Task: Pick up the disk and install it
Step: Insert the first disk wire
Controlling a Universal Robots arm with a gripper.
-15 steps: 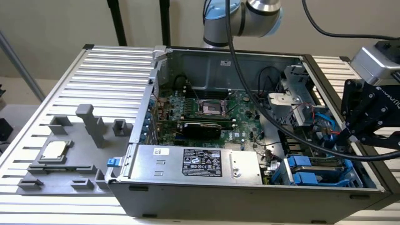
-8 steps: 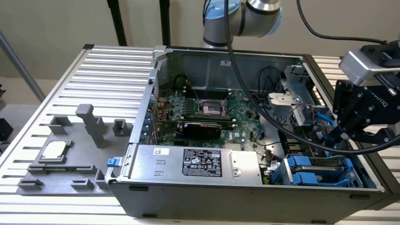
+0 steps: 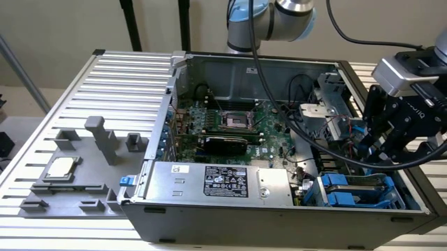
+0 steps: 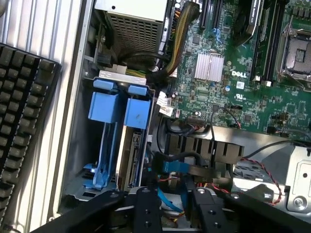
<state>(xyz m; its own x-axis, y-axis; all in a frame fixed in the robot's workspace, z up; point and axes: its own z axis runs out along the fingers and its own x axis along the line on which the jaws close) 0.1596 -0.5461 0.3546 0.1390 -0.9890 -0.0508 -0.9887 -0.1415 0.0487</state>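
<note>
The disk [image 3: 357, 188] sits in the drive bay at the near corner of the open computer case [image 3: 279, 222], on the exterior view's right. Its blue rails frame a silver-grey body. In the wrist view the disk [image 4: 130, 155] stands on edge in the bay, with its two blue rail ends [image 4: 119, 104] towards the power supply. My gripper [image 3: 380, 154] hangs just above and behind the bay, apart from the disk. My gripper [image 4: 172, 196] stands open in the wrist view, its black fingers [image 4: 146, 208] apart with nothing between them but a blue cable further below.
A large silver box with a black label [image 3: 223, 180] fills the case's near side, beside the motherboard [image 3: 231, 123]. Black cables [image 3: 307, 141] run across the case to my wrist. A grey fixture with a small square chip [image 3: 59, 168] lies on the exterior view's left. A keyboard [image 4: 22, 111] lies outside the case.
</note>
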